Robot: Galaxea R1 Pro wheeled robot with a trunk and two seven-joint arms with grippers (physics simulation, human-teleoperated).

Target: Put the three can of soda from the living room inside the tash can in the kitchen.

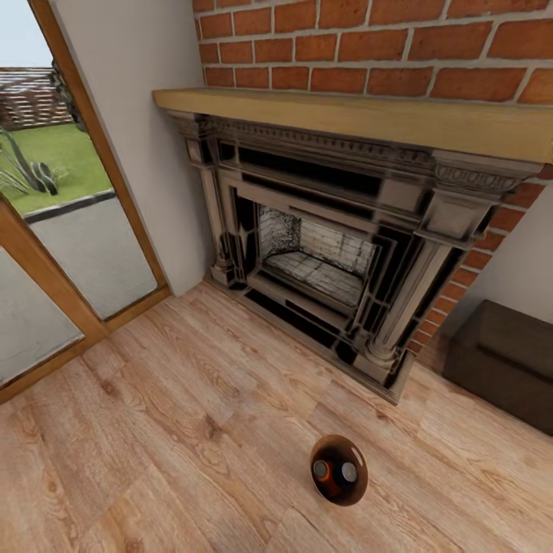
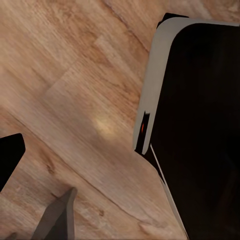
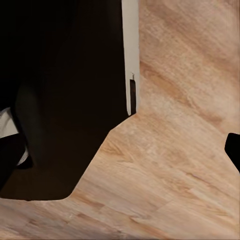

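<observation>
The tash can (image 1: pixel 339 469) is standing on the wood floor (image 1: pixel 177 430) of the living room, in front of the fireplace (image 1: pixel 330 253), with soda cans inside it; two silver tops (image 1: pixel 321 468) are showing at its mouth, and a third cannot be made out. The bin is sitting in the wrong room, so carrying it risks tipping it and spilling the cans. The head view is showing the bin, the brick chimney (image 1: pixel 369 46) and the glass doors (image 1: pixel 69 192). The wrist views are showing plank floor beside the robot's dark base (image 2: pixel 200 130). The left end effector (image 2: pixel 30 190) and right end effector (image 3: pixel 120 165) are each appearing as dark finger edges far apart, apparently released and holding nothing.
</observation>
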